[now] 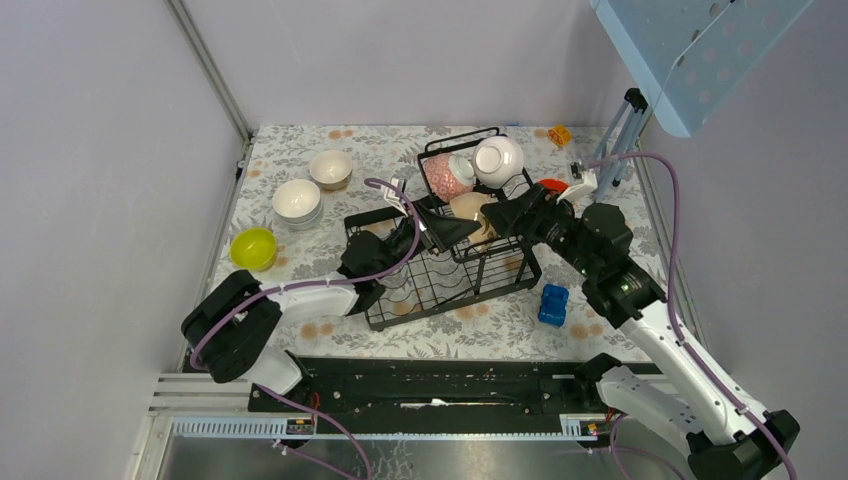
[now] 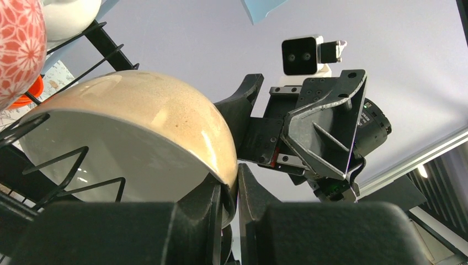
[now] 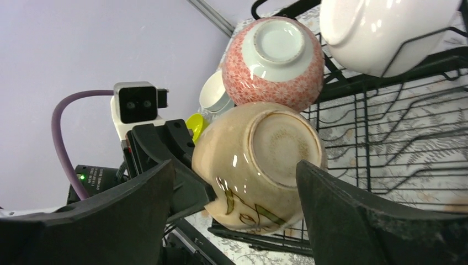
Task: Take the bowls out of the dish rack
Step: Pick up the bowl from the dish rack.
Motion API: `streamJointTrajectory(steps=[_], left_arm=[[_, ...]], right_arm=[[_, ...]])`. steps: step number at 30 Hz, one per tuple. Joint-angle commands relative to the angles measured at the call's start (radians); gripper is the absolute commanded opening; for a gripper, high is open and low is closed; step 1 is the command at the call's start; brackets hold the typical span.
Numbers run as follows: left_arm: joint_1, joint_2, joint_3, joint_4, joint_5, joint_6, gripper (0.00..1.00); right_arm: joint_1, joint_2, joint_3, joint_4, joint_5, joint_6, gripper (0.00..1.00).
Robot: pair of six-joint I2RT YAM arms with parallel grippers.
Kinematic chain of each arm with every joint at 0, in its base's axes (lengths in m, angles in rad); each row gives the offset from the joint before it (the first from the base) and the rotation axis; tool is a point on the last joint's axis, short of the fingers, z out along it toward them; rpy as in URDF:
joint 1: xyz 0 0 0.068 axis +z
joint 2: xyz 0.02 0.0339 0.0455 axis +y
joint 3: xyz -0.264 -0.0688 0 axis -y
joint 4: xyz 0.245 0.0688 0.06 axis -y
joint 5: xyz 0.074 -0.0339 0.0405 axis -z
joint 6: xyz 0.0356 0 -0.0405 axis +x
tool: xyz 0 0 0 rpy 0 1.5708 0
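A beige bowl (image 1: 470, 208) (image 3: 259, 160) with a leaf pattern is tilted at the upper basket of the black dish rack (image 1: 450, 285). My left gripper (image 1: 438, 228) (image 2: 237, 187) is shut on this bowl's rim (image 2: 138, 138), one finger inside and one outside. My right gripper (image 1: 507, 215) (image 3: 234, 165) stands open, its fingers either side of the same bowl and apart from it. A pink-patterned bowl (image 1: 447, 176) (image 3: 273, 61) and a white bowl (image 1: 498, 160) (image 3: 381, 33) lie in the upper basket behind.
On the table to the left sit a cream bowl (image 1: 331, 168), stacked white bowls (image 1: 297, 201) and a yellow-green bowl (image 1: 253, 248). An orange-red bowl (image 1: 552, 186) shows right of the rack. A blue block (image 1: 553, 304) lies at the rack's near right.
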Motion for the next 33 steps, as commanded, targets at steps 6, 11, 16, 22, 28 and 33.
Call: streamJointTrajectory(steps=[6, 11, 16, 22, 28, 33], left_arm=[[0.000, 0.022, 0.089, 0.082, 0.004, 0.030, 0.00], [0.001, 0.036, 0.115, 0.096, 0.009, 0.029, 0.00], [0.005, 0.048, 0.127, 0.121, 0.010, 0.013, 0.00], [0.011, 0.060, 0.131, 0.174, 0.014, -0.022, 0.00], [0.014, 0.041, 0.150, 0.166, 0.025, -0.024, 0.00], [0.014, 0.020, 0.175, 0.138, 0.036, -0.017, 0.00]], right_arm=[[0.002, -0.119, 0.085, -0.184, 0.092, -0.078, 0.92], [0.003, -0.180, 0.077, -0.207, 0.097, -0.087, 0.92], [0.004, -0.229, 0.053, -0.217, 0.109, -0.101, 0.92], [0.003, -0.265, 0.020, -0.213, 0.116, -0.111, 0.91], [0.003, -0.286, 0.013, -0.217, 0.118, -0.123, 0.91], [0.003, -0.297, 0.016, -0.227, 0.121, -0.132, 0.91]])
